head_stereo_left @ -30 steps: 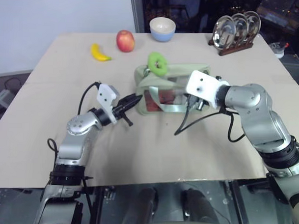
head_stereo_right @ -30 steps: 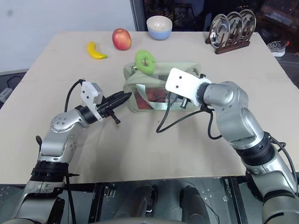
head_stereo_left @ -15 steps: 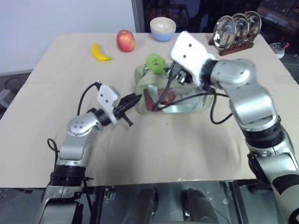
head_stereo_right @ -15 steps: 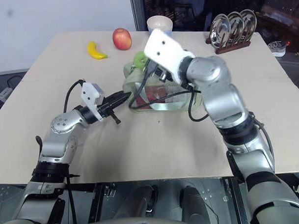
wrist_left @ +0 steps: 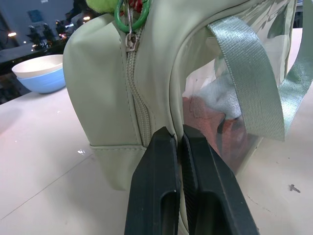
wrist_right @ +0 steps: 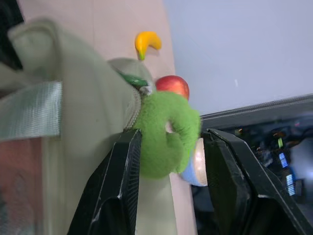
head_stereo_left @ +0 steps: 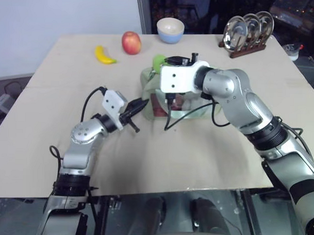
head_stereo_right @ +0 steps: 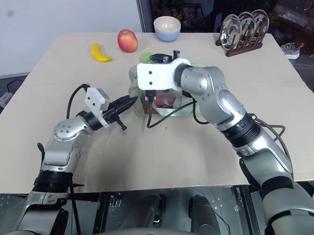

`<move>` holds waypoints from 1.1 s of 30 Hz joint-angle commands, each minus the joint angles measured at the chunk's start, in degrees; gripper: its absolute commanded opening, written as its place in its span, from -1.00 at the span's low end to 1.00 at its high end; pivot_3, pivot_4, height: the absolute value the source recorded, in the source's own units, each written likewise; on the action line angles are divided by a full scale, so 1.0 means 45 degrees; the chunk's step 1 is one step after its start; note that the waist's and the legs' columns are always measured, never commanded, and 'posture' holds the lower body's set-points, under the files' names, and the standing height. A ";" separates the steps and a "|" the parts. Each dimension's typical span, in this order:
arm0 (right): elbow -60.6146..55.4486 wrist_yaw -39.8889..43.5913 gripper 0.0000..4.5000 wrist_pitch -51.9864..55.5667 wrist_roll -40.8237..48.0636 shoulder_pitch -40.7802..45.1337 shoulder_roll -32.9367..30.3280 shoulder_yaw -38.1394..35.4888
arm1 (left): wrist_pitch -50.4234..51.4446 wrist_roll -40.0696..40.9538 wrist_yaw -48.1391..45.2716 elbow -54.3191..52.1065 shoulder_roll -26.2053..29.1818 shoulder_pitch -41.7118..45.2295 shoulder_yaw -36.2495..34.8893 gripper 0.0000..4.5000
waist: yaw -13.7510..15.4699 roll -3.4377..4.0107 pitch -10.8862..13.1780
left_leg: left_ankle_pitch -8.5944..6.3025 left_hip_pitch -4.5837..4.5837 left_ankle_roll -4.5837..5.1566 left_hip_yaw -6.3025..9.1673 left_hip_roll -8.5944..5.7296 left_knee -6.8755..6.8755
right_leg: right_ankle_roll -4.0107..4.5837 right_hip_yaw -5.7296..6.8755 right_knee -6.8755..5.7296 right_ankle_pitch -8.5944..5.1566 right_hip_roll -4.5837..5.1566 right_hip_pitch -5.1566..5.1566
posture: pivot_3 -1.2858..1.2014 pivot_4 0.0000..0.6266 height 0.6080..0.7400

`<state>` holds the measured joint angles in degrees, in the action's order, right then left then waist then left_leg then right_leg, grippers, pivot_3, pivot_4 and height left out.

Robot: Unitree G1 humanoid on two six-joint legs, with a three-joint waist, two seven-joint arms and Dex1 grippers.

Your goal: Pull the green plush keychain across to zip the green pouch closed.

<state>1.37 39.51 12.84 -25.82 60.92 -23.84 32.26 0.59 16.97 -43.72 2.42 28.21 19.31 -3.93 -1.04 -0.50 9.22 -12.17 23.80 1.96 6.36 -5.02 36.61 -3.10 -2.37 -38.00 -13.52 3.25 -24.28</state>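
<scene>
Straddling green plush keychain, right tool, head views show part of plush

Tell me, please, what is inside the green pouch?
Through the clear window of the green pouch, something red and something pale, whitish can be seen. What they are is unclear; the fabric walls and strap cover the rest.

Pouch mid-table, banana, apple, bowl behind it

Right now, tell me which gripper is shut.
The left gripper: its two black fingers are pressed together against the end of the green pouch. The right gripper stands open around the green plush keychain.
</scene>
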 commanded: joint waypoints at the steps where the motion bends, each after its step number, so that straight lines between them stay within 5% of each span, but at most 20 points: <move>1: 0.0046 0.0227 -0.11 -0.0504 -0.0215 0.0368 0.0213 -0.0118 | -0.0367 -0.0060 -0.0061 -0.0451 0.0035 -0.0051 -0.0050 -1.00 | 0.0000 0.0000 0.0000 | 0.0000 0.0000 0.0000 0.0000 0.0000 0.0000 | 0.0000 0.0000 0.0000 0.0000 0.0000 0.0000 | 0.03 -0.52 1.00; 17: 0.3136 0.0062 -0.11 -0.1460 -0.1074 0.0872 0.1416 -0.0212 | -0.0391 -0.0116 -0.0028 -0.0592 -0.0104 -0.0147 0.0109 -1.00 | -0.0008 0.0000 0.0000 | 0.0002 -0.0005 -0.0004 0.0002 0.0000 -0.0001 | 0.0000 -0.0001 -0.0002 0.0000 -0.0006 0.0000 | 0.03 -0.52 1.00; 23: 0.2796 0.0347 -0.98 -0.1022 -0.0672 0.0811 0.1549 -0.0786 | -0.0300 -0.0162 0.0159 -0.0714 -0.0089 -0.0275 0.0087 -1.00 | -0.0012 0.0001 0.0000 | 0.0003 -0.0008 -0.0005 0.0001 0.0000 -0.0001 | 0.0000 -0.0001 -0.0002 0.0000 -0.0007 0.0000 | 0.03 -0.52 1.00; 33: 0.0201 0.1444 -0.98 0.1534 0.0730 0.1094 0.1043 -0.2693 | 0.0030 -0.1083 0.0948 -0.0005 0.0116 -0.0510 0.0079 -1.00 | 0.0004 0.0001 0.0000 | 0.0002 -0.0008 -0.0004 0.0004 0.0000 -0.0004 | 0.0000 0.0000 -0.0002 0.0000 -0.0006 0.0001 | 0.03 -0.52 1.00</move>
<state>5.84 46.29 18.23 -23.43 63.20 -18.53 24.00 -0.37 13.95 -40.66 1.15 27.86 17.80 -3.68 -1.02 -0.49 9.22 -12.16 23.75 1.94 6.37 -5.01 36.59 -3.10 -2.37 -38.01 -13.52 3.23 -24.28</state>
